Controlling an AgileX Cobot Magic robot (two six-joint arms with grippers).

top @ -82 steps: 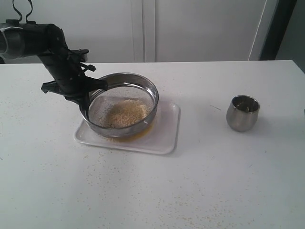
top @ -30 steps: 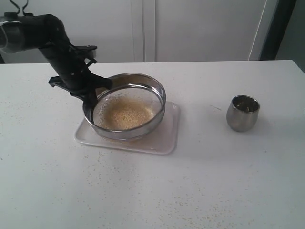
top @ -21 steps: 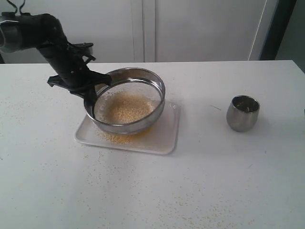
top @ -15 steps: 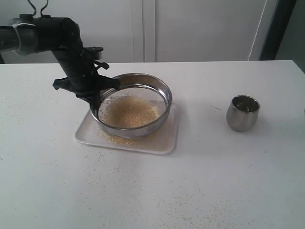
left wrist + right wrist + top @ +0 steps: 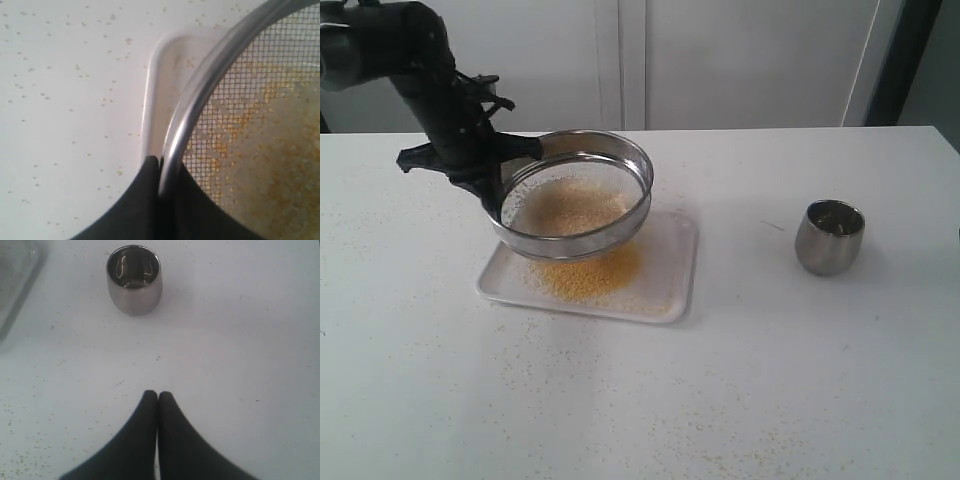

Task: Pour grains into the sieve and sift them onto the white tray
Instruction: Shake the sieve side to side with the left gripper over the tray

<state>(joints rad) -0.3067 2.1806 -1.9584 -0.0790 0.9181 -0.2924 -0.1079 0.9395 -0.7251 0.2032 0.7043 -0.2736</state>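
My left gripper (image 5: pixel 492 190) is shut on the left rim of the sieve (image 5: pixel 570 245) and holds it a little above the white tray (image 5: pixel 665 270), slightly tilted. Pale grains (image 5: pixel 570 205) lie on the mesh. A golden-yellow patch of sifted grains (image 5: pixel 585 275) lies on the tray below. In the left wrist view the gripper (image 5: pixel 161 162) pinches the steel rim of the sieve (image 5: pixel 200 85), with grains (image 5: pixel 280 165) on the mesh and a corner of the tray (image 5: pixel 160 75) beneath. My right gripper (image 5: pixel 158 394) is shut with nothing in it, above bare table.
A small steel cup (image 5: pixel 829 236) stands upright to the right of the tray; it is ahead of my right gripper in the right wrist view (image 5: pixel 134 279). Stray grains speckle the white table (image 5: pixel 650 400). A wall stands behind the table.
The left arm has swung the sieve back and forth over the tray; it is now further left and higher. The yellow patch on the tray shows larger. The cup has not moved.
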